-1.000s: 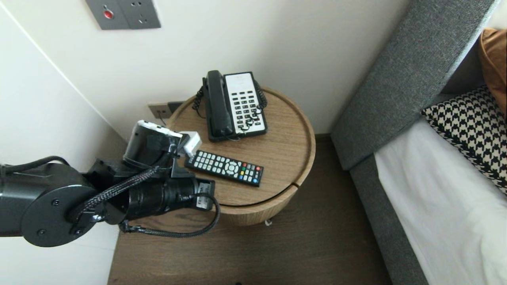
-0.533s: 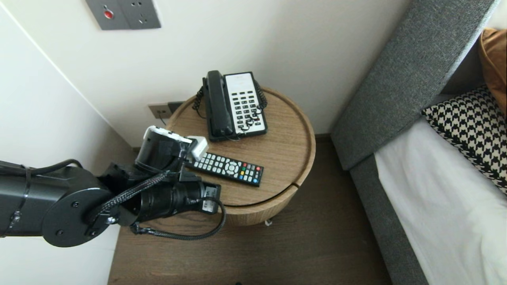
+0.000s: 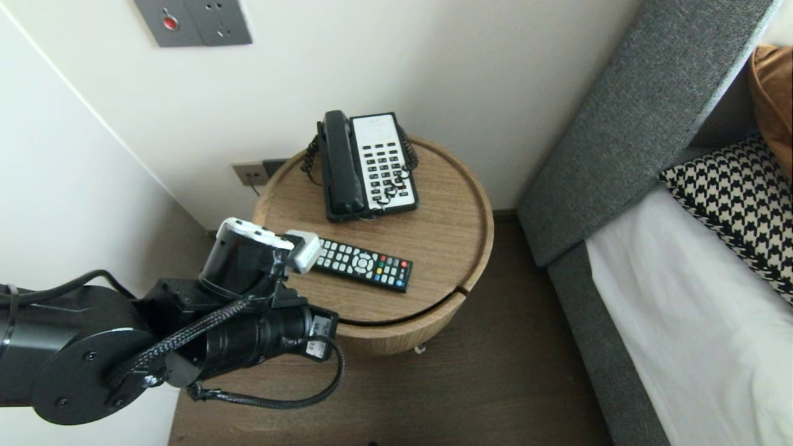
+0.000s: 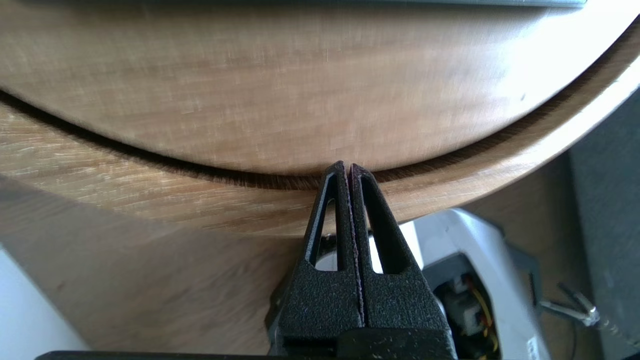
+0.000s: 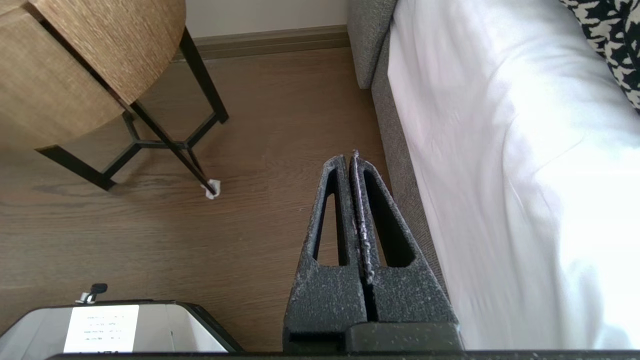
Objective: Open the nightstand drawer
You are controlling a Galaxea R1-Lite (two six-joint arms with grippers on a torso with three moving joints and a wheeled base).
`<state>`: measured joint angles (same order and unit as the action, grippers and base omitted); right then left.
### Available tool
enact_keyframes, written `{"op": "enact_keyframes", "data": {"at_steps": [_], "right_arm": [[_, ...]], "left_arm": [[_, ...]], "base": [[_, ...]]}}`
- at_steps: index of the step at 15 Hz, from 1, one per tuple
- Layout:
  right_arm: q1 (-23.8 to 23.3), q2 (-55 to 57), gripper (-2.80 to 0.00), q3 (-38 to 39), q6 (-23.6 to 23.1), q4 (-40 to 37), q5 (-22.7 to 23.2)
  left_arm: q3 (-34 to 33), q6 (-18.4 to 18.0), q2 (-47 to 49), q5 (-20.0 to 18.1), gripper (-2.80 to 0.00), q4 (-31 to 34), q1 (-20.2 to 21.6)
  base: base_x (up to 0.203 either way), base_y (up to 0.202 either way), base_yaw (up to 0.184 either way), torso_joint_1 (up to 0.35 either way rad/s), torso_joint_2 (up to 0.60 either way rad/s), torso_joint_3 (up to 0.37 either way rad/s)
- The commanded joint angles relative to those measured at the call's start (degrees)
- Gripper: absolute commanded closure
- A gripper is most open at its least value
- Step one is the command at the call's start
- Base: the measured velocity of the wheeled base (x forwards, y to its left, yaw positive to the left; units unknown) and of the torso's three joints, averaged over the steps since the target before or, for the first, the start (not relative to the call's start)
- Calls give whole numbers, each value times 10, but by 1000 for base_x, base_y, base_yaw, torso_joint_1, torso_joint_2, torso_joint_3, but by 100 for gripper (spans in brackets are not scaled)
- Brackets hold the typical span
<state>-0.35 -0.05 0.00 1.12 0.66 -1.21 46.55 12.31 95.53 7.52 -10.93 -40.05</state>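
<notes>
Remote control (image 3: pixel 365 266) is lying flat, keys up, on the round wooden table (image 3: pixel 461 204). It is on the half nearer the robot, just in front of the telephone (image 3: pixel 368 164) and apart from it. Its long axis is running across the tabletop from left to right with a slight slant, the right end sitting a little nearer the robot. The end with the coloured keys is pointing right, toward the bed (image 3: pixel 681 334). The other end is pointing at the left arm and is disappearing under the white camera housing on that wrist.

The left gripper (image 4: pixel 348 167) is hanging at the table's left front edge with its fingers clenched together on nothing. In the left wrist view the tips seem to be sitting at the dark curved groove along the rim (whether they are touching the wood cannot be told).

The right gripper (image 5: pixel 351 159) is hanging low over the floor (image 5: pixel 250 125) beside the bed, likewise clenched and empty, well apart from the table.

Counting: one remote control, one telephone with its handset on its left side, one table, one houndstooth cushion (image 3: pixel 737 198) on the bed, two grippers.
</notes>
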Motion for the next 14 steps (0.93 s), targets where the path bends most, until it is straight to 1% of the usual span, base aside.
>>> {"op": "enact_keyframes", "data": {"at_steps": [1,5,7,10,12,13,14], "right_arm": [[0,-6,0,3,0,0,0],[0,-6,0,3,0,0,0],[0,-6,0,3,0,0,0],[0,-6,0,3,0,0,0],[0,-6,0,3,0,0,0],[0,-6,0,3,0,0,0],[0,-6,0,3,0,0,0]], "left_arm": [[-11,1,-14,0,0,0,-6],[-38,6,-34,2,0,0,-23],[-54,7,-48,11,0,0,-38],[-103,8,-61,18,0,-4,-54],[-139,12,-58,19,0,-33,-59],[-153,15,-58,21,0,-52,-64],[-159,16,-61,22,0,-57,-65]], "base": [[0,0,0,0,0,0],[0,0,0,0,0,0],[0,0,0,0,0,0],[0,0,0,0,0,0],[0,0,0,0,0,0],[0,0,0,0,0,0],[0,0,0,0,0,0]]}}
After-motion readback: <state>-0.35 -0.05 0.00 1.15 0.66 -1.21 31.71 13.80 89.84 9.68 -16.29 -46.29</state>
